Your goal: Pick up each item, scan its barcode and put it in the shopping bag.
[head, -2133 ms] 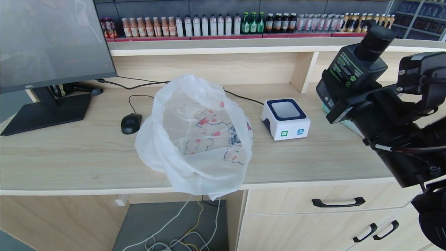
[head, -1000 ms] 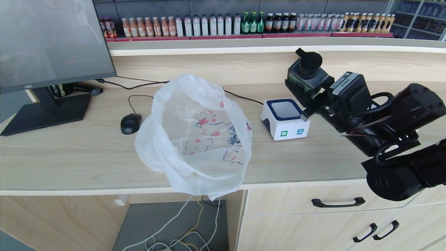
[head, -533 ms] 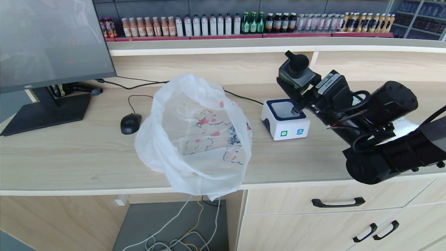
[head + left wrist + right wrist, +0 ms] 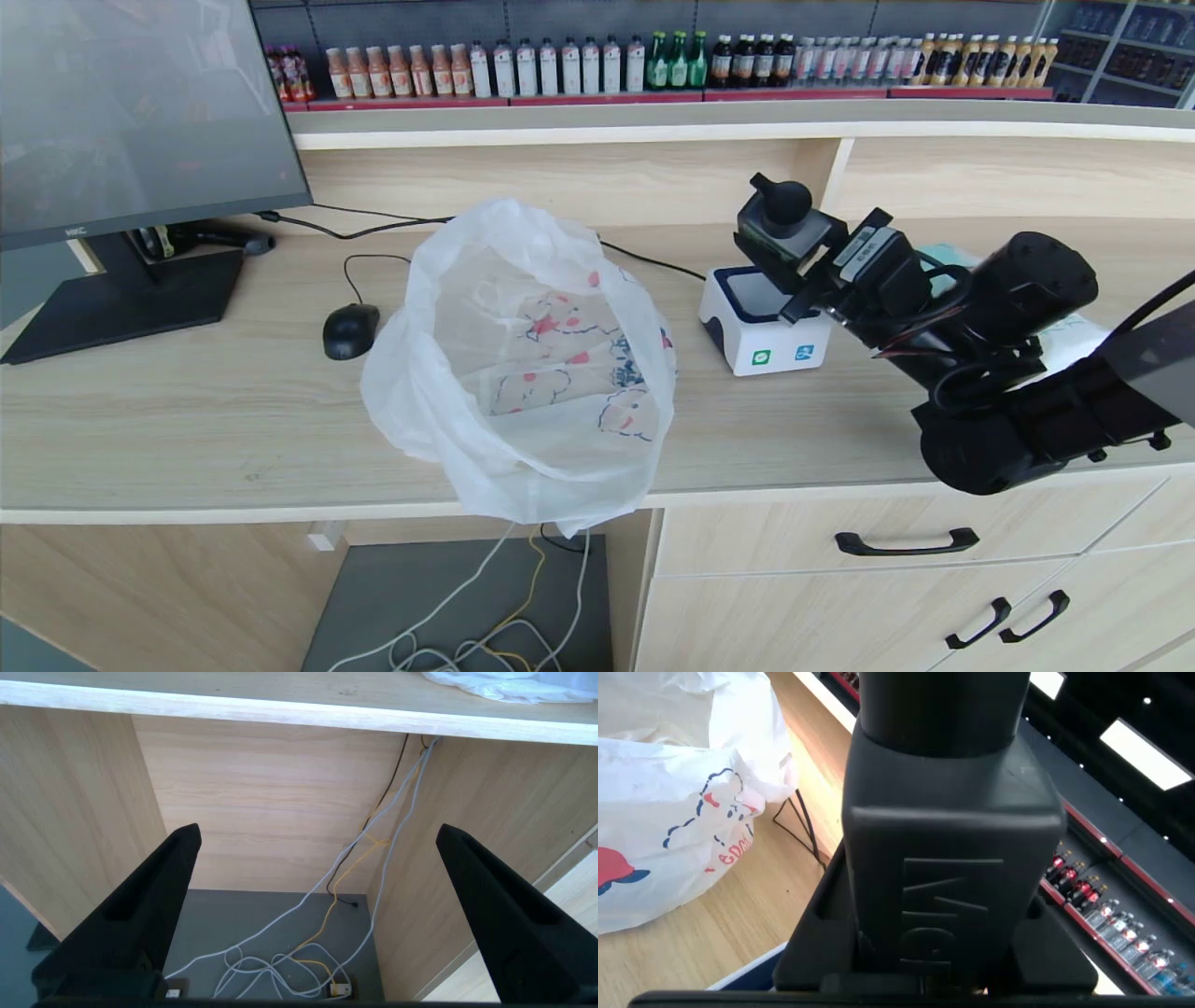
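Right jaws tight around black bottle [image 4: 777, 235], directly above white scanner [image 4: 771, 337].

The bag [image 4: 523, 364] stands open-mouthed at the front edge of the counter [image 4: 187, 420], with a strip of bare wood between it and the scanner [image 4: 761, 322] on its right, and a narrower gap to the mouse [image 4: 351, 329] on its left. The room just over the scanner is taken by the right gripper [image 4: 805, 266] and the black bottle [image 4: 780, 229] clamped in it, and behind them the raised back wall and an upright divider [image 4: 822, 177] close off the rear. The monitor [image 4: 140, 112] and its stand block the far left corner, and a cable [image 4: 644, 259] lies across the wood behind the bag.
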